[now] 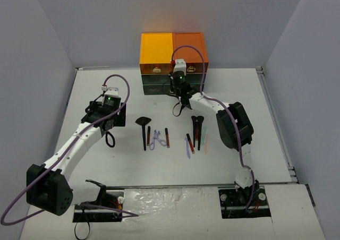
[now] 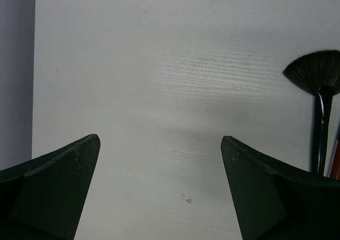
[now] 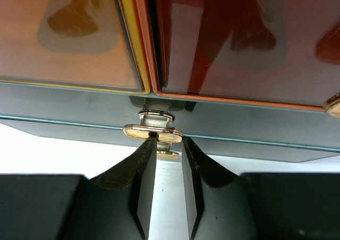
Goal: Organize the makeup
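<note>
Right wrist view: your right gripper point(image 3: 167, 144) holds its jaws nearly together, a thin gap left, tips at the gold knob point(image 3: 153, 131) of a dark drawer point(image 3: 239, 120); you cannot tell whether they clamp it. Your left gripper point(image 2: 159, 144) has jaws spread wide over the table point(image 2: 159, 65), a fan brush point(image 2: 320, 91) just to its right. Seen from above, the makeup point(image 1: 167, 138) lies in two loose groups between the arms, near the box point(image 1: 172, 51).

right gripper point(image 3: 168, 144), fingers narrowly apart, tips at gold knob point(image 3: 153, 129) on dark drawer point(image 3: 255, 129); yellow drawer point(image 3: 64, 38), orange drawer point(image 3: 239, 43) above
</note>
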Available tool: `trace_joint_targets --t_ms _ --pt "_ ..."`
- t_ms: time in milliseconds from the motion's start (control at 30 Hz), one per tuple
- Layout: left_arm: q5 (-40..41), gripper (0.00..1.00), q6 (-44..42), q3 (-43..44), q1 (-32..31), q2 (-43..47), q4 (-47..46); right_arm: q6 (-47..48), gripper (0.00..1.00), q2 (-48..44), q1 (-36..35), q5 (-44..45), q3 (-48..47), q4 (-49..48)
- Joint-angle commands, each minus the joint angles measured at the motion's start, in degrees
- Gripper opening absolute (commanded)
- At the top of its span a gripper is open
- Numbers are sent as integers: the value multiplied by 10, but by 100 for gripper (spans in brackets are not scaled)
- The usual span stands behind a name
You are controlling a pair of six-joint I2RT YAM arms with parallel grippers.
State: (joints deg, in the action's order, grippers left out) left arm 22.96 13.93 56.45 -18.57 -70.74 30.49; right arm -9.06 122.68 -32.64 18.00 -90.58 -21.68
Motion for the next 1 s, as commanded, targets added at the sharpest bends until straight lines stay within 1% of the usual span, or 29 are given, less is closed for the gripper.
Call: trace_joint_targets --t_ms 0,33,167,200,233,300,333,467,500,633,967 --pt "6 97 5 28 4 19 -21 -3 17 -45 2 12 -2 -52" --pt "6 97 5 28 4 19 -21 -4 15 -49 1 13 3 -53" --pt "6 97 5 28 4 21 -20 -10 12 -64 -3 12 34 -60" --pt "6 97 5 28 4 21 -20 -11 12 -66 -4 10 39 -61" --pt "6 97 5 27 4 22 -20 -11 14 -69 -4 9 41 -62" --pt "6 97 5 27 4 23 -20 -11 32 -70 -4 8 44 -62" --pt "6 97 5 27 4 22 -20 -10 39 -69 -4 8 42 -61" --pt "6 97 5 28 4 22 -19 -4 71 -61 -4 11 23 -49" --pt "6 97 5 28 4 22 -18 -3 75 -58 -4 12 16 -46" --pt "8 97 7 28 4 22 -17 -3 81 -49 -3 18 -2 -45" --pt "9 97 6 28 4 20 -17 -10 84 -22 -3 25 -43 -40"
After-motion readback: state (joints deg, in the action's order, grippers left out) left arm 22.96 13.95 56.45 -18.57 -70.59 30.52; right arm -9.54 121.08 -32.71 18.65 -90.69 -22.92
